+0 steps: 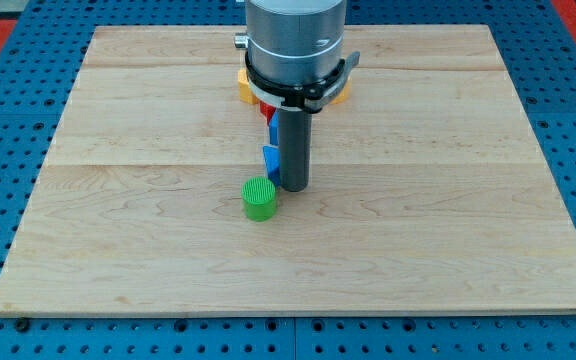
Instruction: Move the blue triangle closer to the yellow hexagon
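My tip (294, 187) rests on the wooden board (118, 200) near its middle. A blue block (271, 160), mostly hidden behind the rod, sits just left of the tip and touches or nearly touches it; its shape cannot be made out. A second bit of blue (271, 130) and a red block (266, 111) show above it, also partly hidden. Two yellow blocks peek out, one on each side of the arm's body near the view's top. Their shapes are hidden.
A green cylinder (260, 198) stands just left of and below the tip. The board lies on a blue pegboard table (8, 120). The arm's grey body (295, 45) covers the board's top centre.
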